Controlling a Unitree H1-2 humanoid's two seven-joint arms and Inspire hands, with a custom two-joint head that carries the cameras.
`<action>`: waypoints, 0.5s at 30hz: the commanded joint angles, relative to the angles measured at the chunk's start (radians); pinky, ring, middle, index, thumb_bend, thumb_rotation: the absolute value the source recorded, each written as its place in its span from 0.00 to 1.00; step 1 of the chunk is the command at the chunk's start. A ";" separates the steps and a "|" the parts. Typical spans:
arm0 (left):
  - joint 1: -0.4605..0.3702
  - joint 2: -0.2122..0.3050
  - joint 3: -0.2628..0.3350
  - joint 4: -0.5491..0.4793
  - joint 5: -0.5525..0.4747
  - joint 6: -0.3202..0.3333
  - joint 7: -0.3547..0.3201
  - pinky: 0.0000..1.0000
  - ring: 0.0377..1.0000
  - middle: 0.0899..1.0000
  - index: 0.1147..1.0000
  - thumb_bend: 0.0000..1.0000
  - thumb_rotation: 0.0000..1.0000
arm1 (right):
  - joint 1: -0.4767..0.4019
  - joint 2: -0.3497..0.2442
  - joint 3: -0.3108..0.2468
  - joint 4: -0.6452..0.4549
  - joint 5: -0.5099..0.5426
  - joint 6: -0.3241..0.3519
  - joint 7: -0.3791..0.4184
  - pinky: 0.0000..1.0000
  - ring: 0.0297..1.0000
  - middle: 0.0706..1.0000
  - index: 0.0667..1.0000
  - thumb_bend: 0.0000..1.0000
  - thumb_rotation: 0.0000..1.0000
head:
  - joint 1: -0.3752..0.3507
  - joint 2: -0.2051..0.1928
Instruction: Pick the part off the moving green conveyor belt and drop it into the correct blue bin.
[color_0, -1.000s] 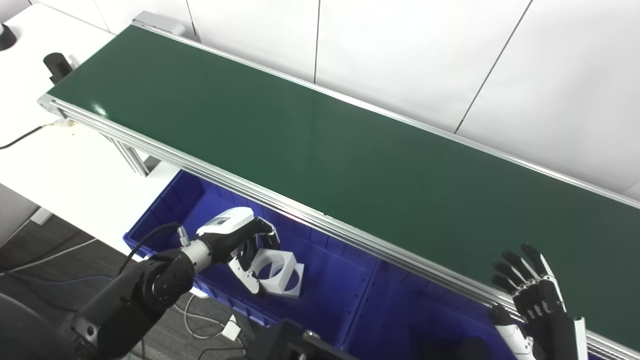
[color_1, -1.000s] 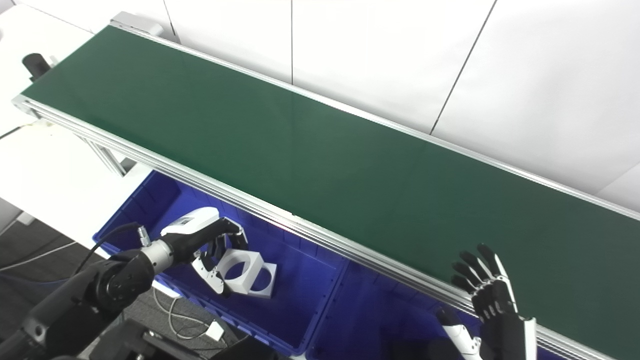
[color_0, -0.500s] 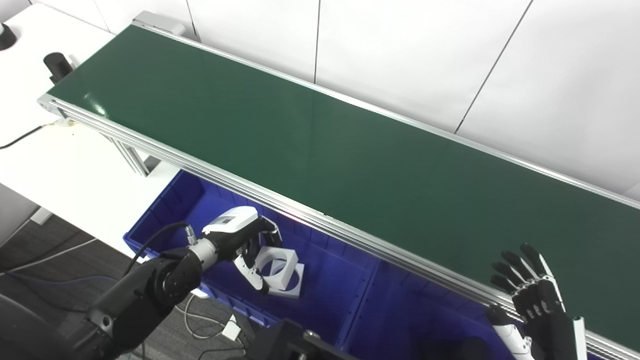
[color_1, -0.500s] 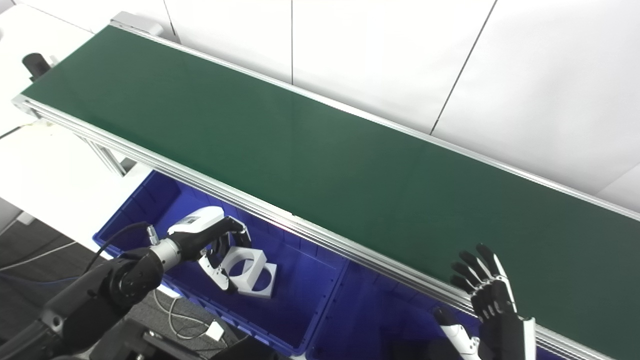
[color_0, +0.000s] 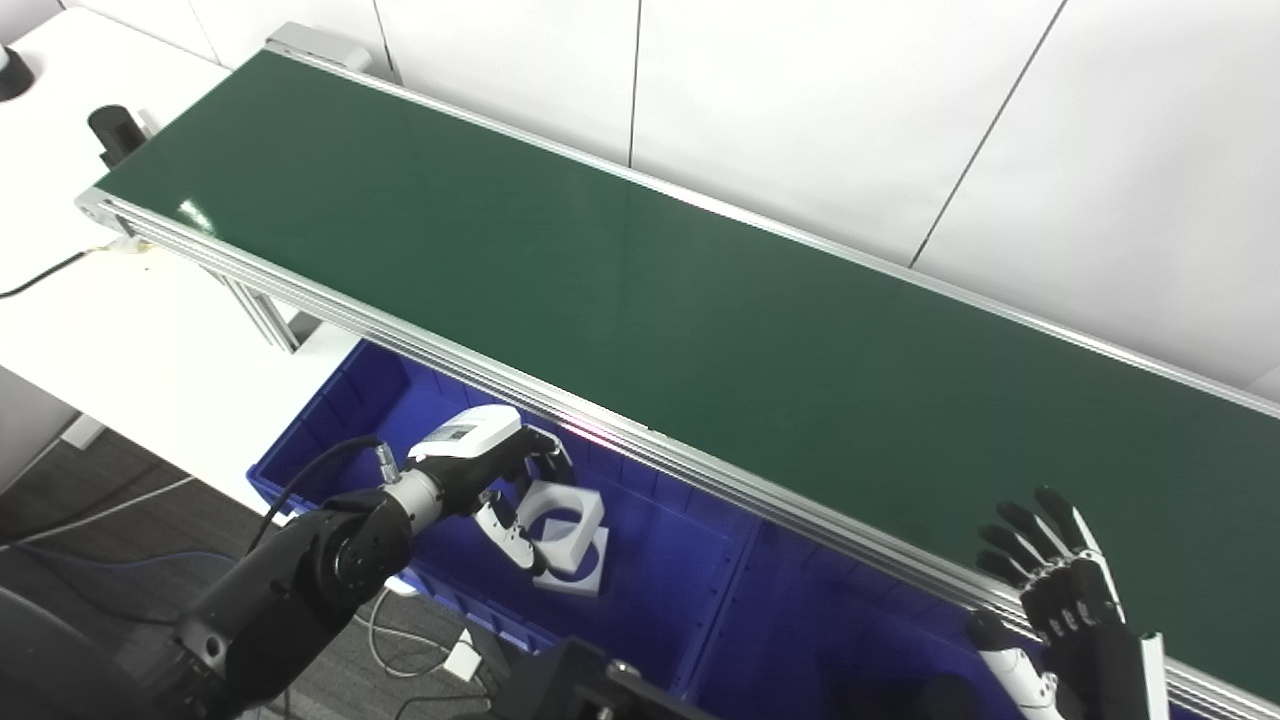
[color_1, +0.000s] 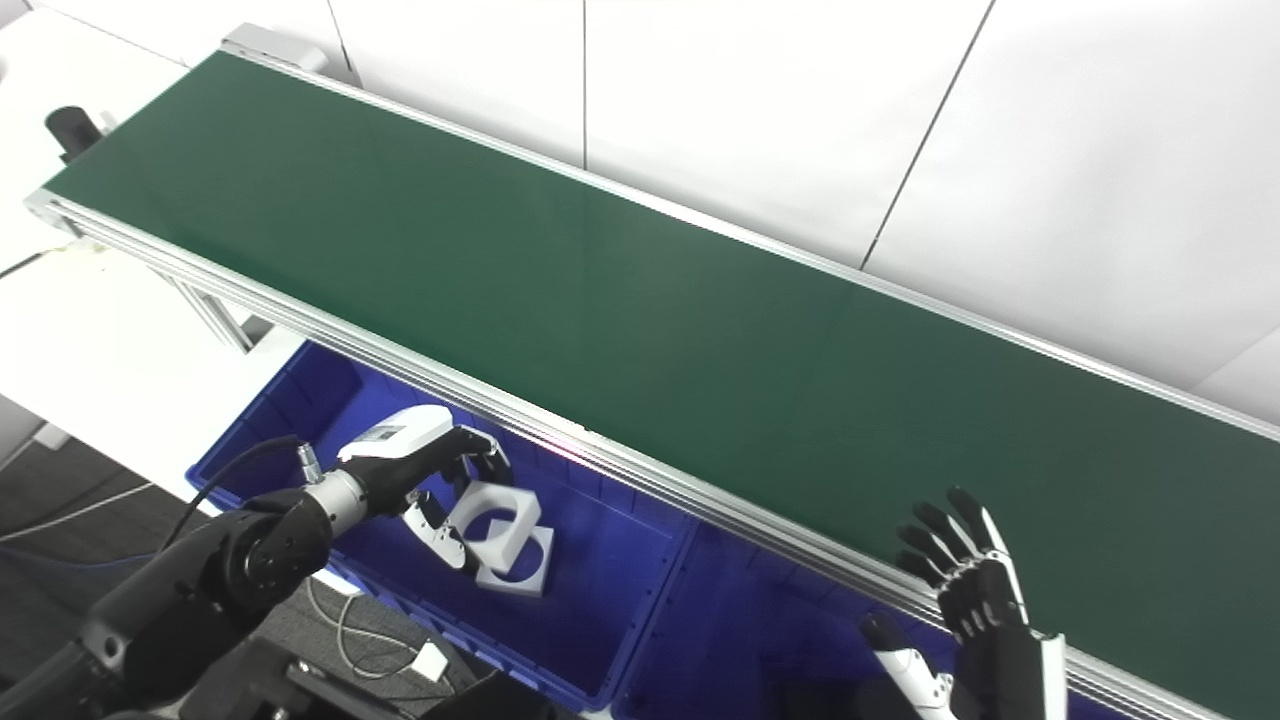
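1. Left eye view: the green conveyor belt (color_0: 700, 330) runs diagonally from upper left to lower right, and its surface is bare, with no part riding on it.
2. Below the belt's near rail sits the left blue bin (color_0: 330, 400), and beside it, further right, a second blue bin (color_0: 800, 620).
3. The left hand (color_0: 490, 470) reaches into the left blue bin, its fingers curled around a white part (color_0: 565, 515) that has a square outline and a round hole. That part sits on or just above another white part (color_0: 585, 570) lying on the bin floor; whether the two touch cannot be told.
4. The right hand (color_0: 1060, 590) is raised at the lower right, at the belt's near rail, fingers spread apart and holding nothing.
5. A white table (color_0: 110, 320) lies to the left, and a black cylindrical object (color_0: 112, 128) stands by the belt's far end.
6. Right eye view: the same layout appears, shifted slightly. The left hand (color_1: 425, 470) grips the white part (color_1: 495, 510) inside the left blue bin (color_1: 270, 410).
7. The right hand (color_1: 970, 580) stands with fingers fanned wide, empty, over the belt's (color_1: 650, 320) near edge.
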 joint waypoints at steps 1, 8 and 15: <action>0.001 0.032 0.006 -0.045 0.016 0.009 -0.002 0.70 0.84 0.88 0.84 0.91 0.00 | -0.004 0.003 0.001 -0.023 0.005 -0.020 0.007 0.72 0.78 0.82 0.90 0.74 0.48 | -0.004 -0.001; 0.002 0.058 0.002 -0.129 0.052 0.065 -0.068 0.75 0.85 0.89 0.87 0.95 0.00 | -0.002 0.009 0.003 -0.024 -0.001 -0.019 0.005 0.72 0.78 0.82 0.90 0.74 0.48 | -0.010 -0.006; 0.011 0.086 0.025 -0.296 0.063 0.167 -0.195 0.70 0.82 0.85 0.81 0.88 0.00 | -0.002 0.009 0.004 -0.015 -0.006 -0.031 0.003 0.71 0.77 0.82 0.90 0.74 0.48 | -0.020 -0.010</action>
